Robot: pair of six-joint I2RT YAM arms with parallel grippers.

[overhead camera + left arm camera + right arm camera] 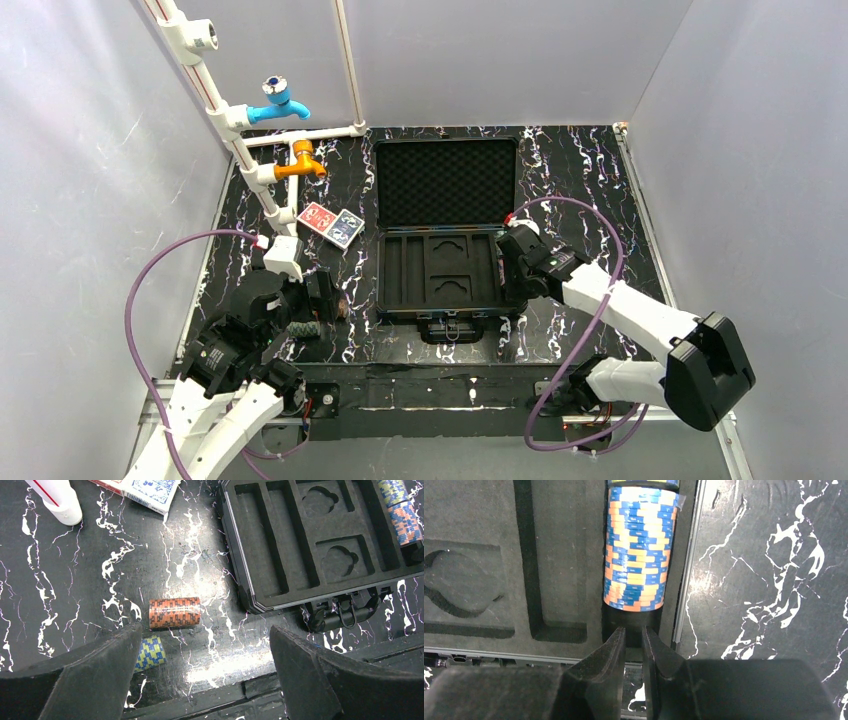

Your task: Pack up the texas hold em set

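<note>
The black briefcase (pixel 392 305) lies open with its foam lid (pixel 445 185) back and its slotted tray (pixel 292 587) showing. A blue-and-orange chip roll (pixel 638 550) lies in the tray's rightmost slot, with another roll (pixel 392 490) behind it. My right gripper (pixel 634 632) is just in front of that roll over the same slot, its jaws almost together and empty. My left gripper (pixel 205 640) is wide open above the table left of the case. An orange chip roll (pixel 174 612) lies just beyond its fingers, and a yellow-and-blue roll (pixel 150 652) lies by the left finger. The red deck (pixel 316 217) and blue deck (pixel 346 228) lie on the table.
White pipes with a blue tap (pixel 277 103) and an orange tap (pixel 298 163) stand at the back left; the pipe's foot (pixel 62 502) is near the decks. The case's handle and latches (pixel 345 615) face the table's near edge. Grey walls enclose the table.
</note>
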